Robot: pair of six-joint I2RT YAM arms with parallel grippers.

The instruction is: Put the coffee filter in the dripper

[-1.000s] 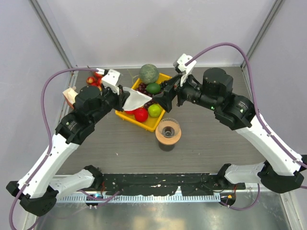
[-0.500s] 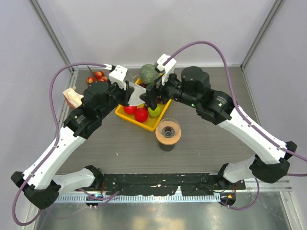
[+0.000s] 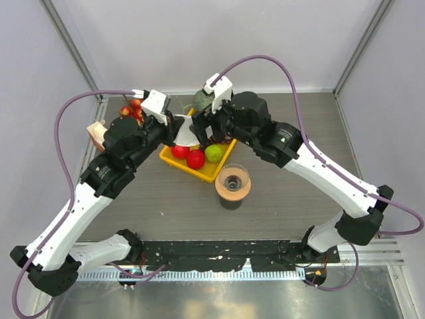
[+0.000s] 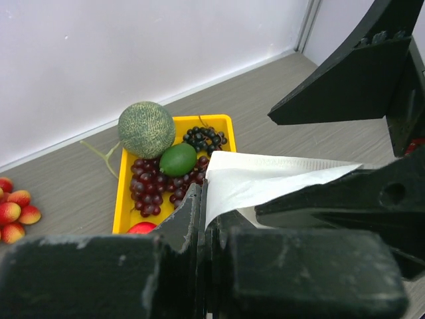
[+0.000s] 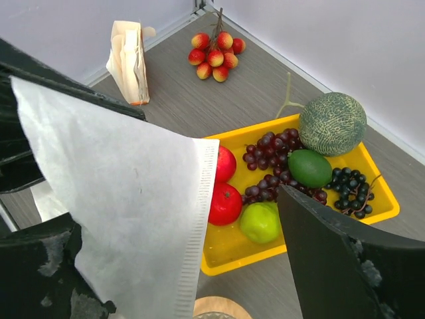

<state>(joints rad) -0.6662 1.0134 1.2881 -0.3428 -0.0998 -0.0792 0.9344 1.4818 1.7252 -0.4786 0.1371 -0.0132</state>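
The coffee filter [image 3: 185, 136] is a flat white paper fan held up above the left end of the yellow tray. My left gripper [image 3: 174, 133] is shut on its corner; in the left wrist view the paper [image 4: 265, 178] sticks out rightward from the closed jaws [image 4: 204, 199]. My right gripper [image 3: 199, 129] is open, with its fingers on either side of the filter's free edge [image 5: 133, 199] and a wide gap to the right finger [image 5: 345, 266]. The clear dripper [image 3: 233, 178] stands apart, in front of the tray.
The dripper rests on a tan wooden ring [image 3: 234, 192] over a dark cup. The yellow tray [image 3: 211, 175] holds apples, a lime, grapes and a melon [image 3: 203, 100]. A red fruit cluster [image 3: 130, 109] and a beige paper bundle [image 3: 97, 134] lie at back left.
My right arm has swung left from over the tray's right side, and its open fingers now flank the filter. The left gripper has kept its hold and shifted slightly.
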